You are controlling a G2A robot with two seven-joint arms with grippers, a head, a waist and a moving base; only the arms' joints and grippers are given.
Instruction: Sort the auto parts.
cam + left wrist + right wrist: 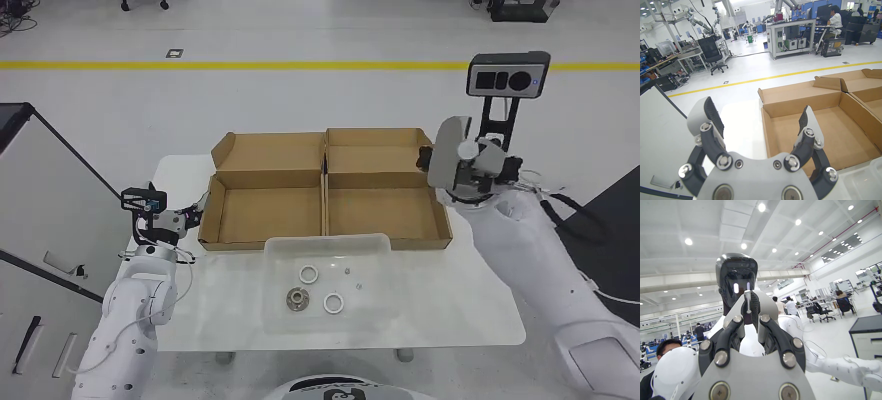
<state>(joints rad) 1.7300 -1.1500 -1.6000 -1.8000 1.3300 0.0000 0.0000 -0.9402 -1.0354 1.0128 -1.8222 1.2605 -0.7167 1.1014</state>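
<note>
Right gripper [749, 295]: raised well above the worktop [470, 300] and pointing up; jaws clenched on a bolt.
Bolt [748, 306]: a short threaded metal one, standing upright between the ribbed pads, its end level with the fingertips.
Left gripper [757, 105]: low at the left end of the worktop, just beside the left box's outer wall; jaws released, spread wide with nothing between them.
Left box [265, 215]: plain brown cardboard, lid folded back, bare inside.
Right box [380, 212]: same kind, touching the left box side by side, lid open.
Tray [325, 240]: clear plastic, on the worktop just in front of both boxes.
Inside the tray: two white rings [309, 272], a round metal hub [296, 297] and a couple of tiny pieces [346, 268].
</note>
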